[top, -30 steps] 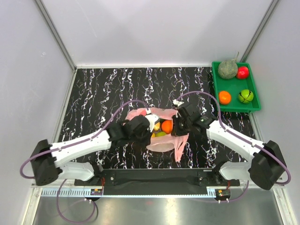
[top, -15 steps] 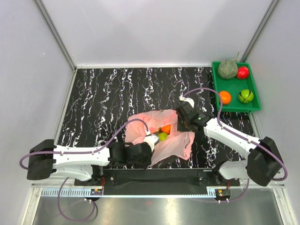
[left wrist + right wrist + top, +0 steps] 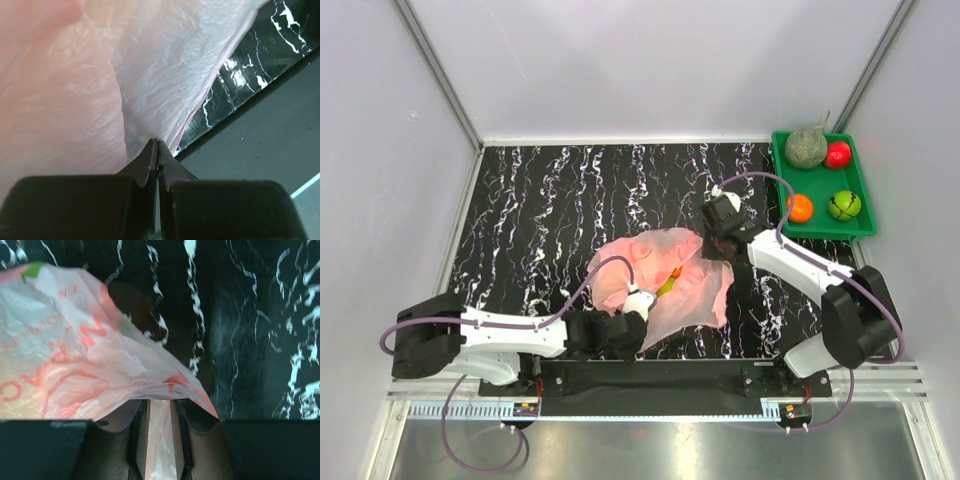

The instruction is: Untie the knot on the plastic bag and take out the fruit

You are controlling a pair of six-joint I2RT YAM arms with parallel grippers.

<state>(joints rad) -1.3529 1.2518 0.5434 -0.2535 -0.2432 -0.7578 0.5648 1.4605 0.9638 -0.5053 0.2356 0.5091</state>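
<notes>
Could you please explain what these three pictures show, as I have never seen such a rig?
Two white robot arms, each ending in a two-finger gripper, work on a black marbled table. One picture looks down from above; the other two come from wrist cameras. A thin translucent pink plastic bag lies between them, small fruit showing inside. The left gripper is shut on the bag's film; the right gripper stands slightly open with film between its jaws. A green plastic tray at the far right holds four other fruits.

The bag (image 3: 665,262) is lying on the table (image 3: 540,210), fruit (image 3: 667,286) inside; the tray (image 3: 817,185) is sitting behind it, far right.
</notes>
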